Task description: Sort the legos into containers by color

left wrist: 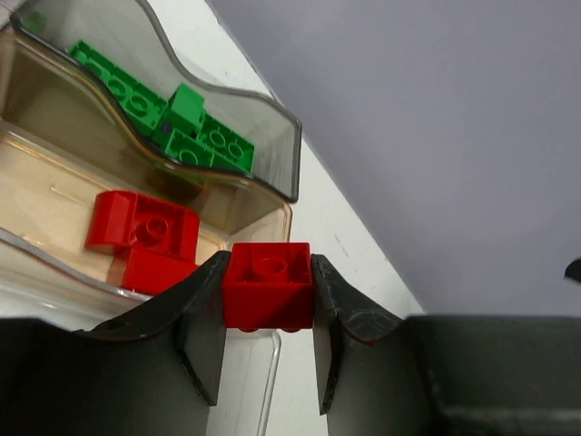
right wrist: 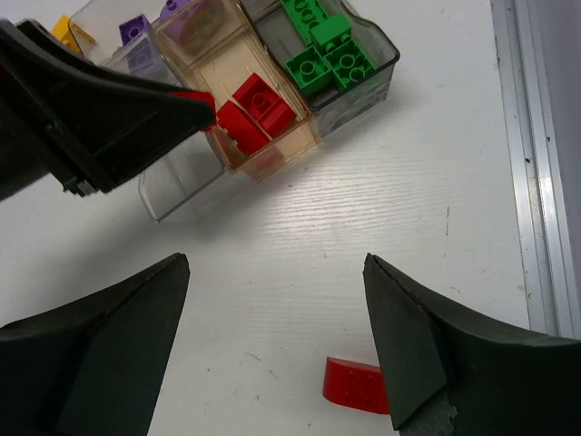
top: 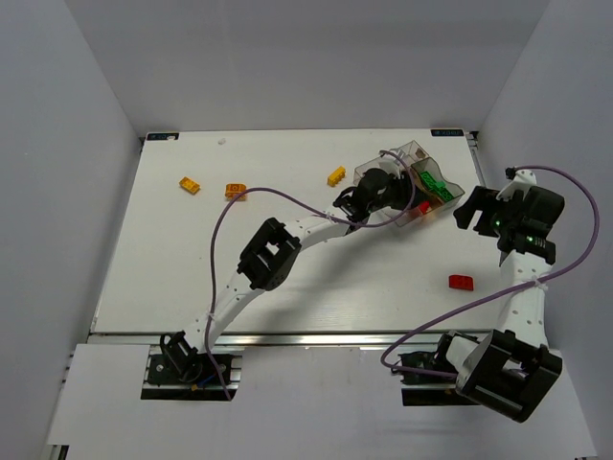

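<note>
We pinch a red brick [left wrist: 269,289] in our left gripper [left wrist: 269,272] at the clear box [left wrist: 283,154] rim, our right gripper [right wrist: 275,265] wide and empty

The white counter [top: 287,287] carries a clear compartmented box [top: 414,150] toward its far right. Loose on it lie a yellow brick [top: 190,184] and an orange brick [top: 235,191] far left, a second yellow brick [top: 336,175] just left of the box, and a red brick [top: 462,282] near the right edge.
</note>
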Controlling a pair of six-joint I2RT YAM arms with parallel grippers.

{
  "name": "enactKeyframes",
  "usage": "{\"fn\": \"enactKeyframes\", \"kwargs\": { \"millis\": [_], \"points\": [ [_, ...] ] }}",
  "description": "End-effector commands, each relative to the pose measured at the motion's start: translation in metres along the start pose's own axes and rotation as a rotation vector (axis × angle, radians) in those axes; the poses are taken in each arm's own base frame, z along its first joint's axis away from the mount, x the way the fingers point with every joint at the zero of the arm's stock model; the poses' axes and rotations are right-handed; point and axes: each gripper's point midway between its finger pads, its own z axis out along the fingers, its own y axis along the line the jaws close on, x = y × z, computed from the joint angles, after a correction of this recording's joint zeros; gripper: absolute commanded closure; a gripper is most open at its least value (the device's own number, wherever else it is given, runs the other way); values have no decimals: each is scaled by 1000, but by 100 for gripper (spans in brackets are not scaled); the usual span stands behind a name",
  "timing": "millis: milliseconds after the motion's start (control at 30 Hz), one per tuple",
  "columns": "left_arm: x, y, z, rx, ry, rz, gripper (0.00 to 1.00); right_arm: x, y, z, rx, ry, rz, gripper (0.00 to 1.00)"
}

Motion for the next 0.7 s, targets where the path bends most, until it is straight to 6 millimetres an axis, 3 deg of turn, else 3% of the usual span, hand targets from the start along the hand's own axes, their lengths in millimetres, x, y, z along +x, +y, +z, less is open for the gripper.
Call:
{"fn": "enactKeyframes", "kwargs": {
  "millis": [0,67,133,300,433,533,600,633,667],
  "points": [
    [-54,-31,2,48,-147,-6,61,14,7,-3,-54,40,-21,17],
    [-52,-26,3,32,-149,-2,44,21,10,-2,-88,68,-33,11],
    [-49,-22,4,17,-140,-5,35,28,11,-1,-108,98,-34,11],
    [-43,-19,7,19,-118,-8,25,36,13,-1,-154,145,-112,11],
    [-47,-22,6,19,-126,-4,24,49,-3,3,-99,219,-168,11],
    [-61,-25,2,23,-146,11,24,66,-21,6,-57,289,-248,11],
    [-77,-39,-5,36,-162,34,26,77,-30,6,-37,338,-278,11],
    [-87,-37,-9,31,-172,59,28,83,-37,7,-27,372,-311,12],
    [-98,-48,-17,38,-179,76,37,85,-40,7,-18,389,-321,15]
  ]
}}
